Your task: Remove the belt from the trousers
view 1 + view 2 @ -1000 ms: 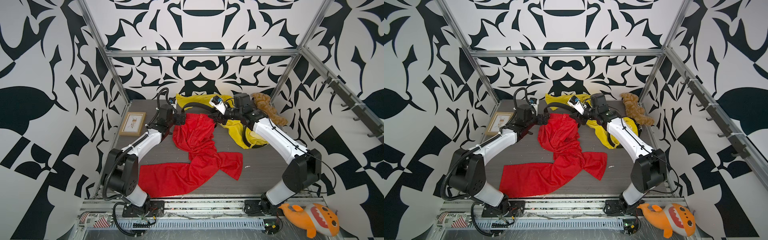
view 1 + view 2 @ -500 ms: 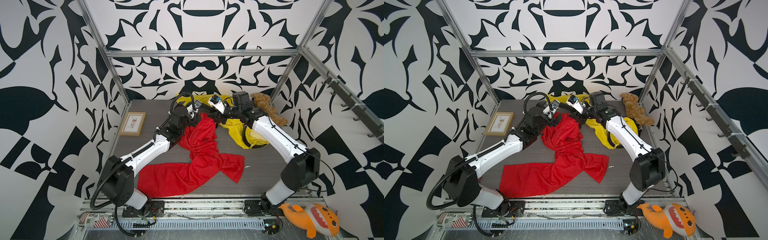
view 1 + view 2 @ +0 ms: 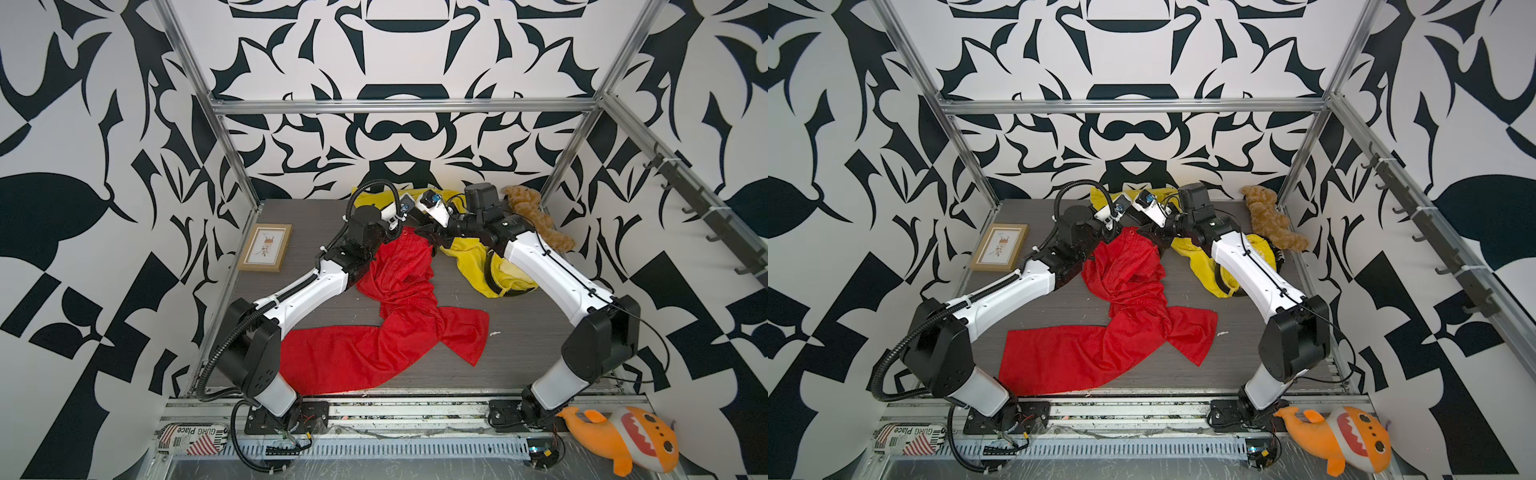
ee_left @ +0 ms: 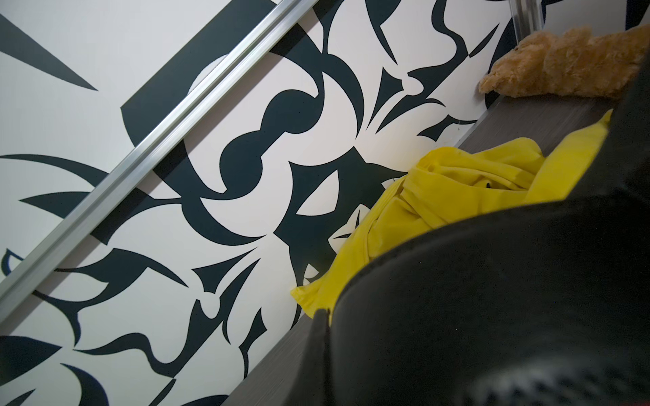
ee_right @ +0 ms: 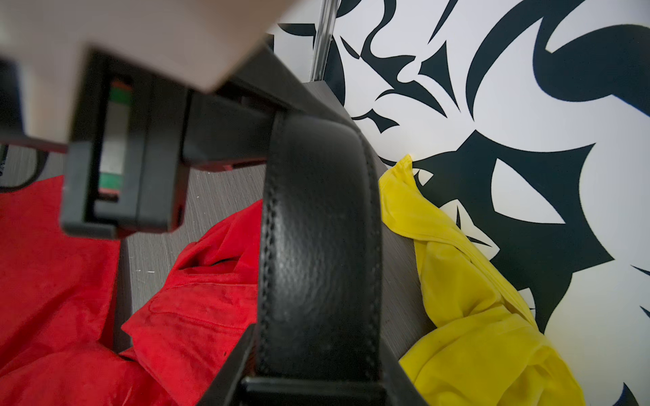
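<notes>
The crumpled red fabric trousers (image 3: 399, 328) sprawl across the middle of the grey wood-grain tabletop (image 3: 519, 353). Their waistband, at the far end, is now gathered into a peak; a second ago it lay spread flat. The bright yellow fabric trousers (image 3: 469, 259) stay bunched at the far right, against the wall. The left arm has swung in from the left end of that waistband to far centre, beside the right arm. The black stitched leather belt (image 5: 316, 246) arches above the red cloth between them, and how much is still threaded cannot be seen. The right gripper (image 3: 430, 237) keeps its pinch on the belt. The left gripper (image 3: 410, 229), wide apart a moment ago, is now pressed together right at the belt, though whether it caught the strap is unclear. This looks like a regrasp: if it holds, the left arm can draw the belt out.
</notes>
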You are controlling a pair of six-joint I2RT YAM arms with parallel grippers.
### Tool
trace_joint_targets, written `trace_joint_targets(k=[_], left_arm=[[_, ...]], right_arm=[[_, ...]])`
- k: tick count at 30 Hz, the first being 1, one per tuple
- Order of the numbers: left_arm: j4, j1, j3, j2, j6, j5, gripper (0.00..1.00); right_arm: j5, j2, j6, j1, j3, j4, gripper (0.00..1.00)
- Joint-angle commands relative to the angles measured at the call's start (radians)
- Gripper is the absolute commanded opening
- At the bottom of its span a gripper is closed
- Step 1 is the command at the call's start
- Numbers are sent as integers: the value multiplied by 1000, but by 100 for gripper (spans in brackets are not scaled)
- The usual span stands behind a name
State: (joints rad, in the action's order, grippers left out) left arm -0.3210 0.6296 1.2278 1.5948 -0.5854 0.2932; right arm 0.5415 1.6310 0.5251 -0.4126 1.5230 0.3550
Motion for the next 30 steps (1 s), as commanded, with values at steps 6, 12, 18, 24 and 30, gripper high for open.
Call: trace_joint_targets(k=[6,12,18,24,30], left_arm=[[96,-230,-38,-68,433,-8,0],[161,-442,-89,-93,719,-117,0],[250,-490,-40,-42,788,-196,0],[485,-416,126,13,736,-201,99],[501,-257,52,-140,642,-94,99]], right_arm=[[-24,-67,-11,6,-21,-72,0],[-31,-77,-13,15,-39,-73,0],[-32,-73,-29,15,-38,-77,0],[-66,-53,-85,15,3,-93,0],[-121,-19,-144,15,73,-69,0]])
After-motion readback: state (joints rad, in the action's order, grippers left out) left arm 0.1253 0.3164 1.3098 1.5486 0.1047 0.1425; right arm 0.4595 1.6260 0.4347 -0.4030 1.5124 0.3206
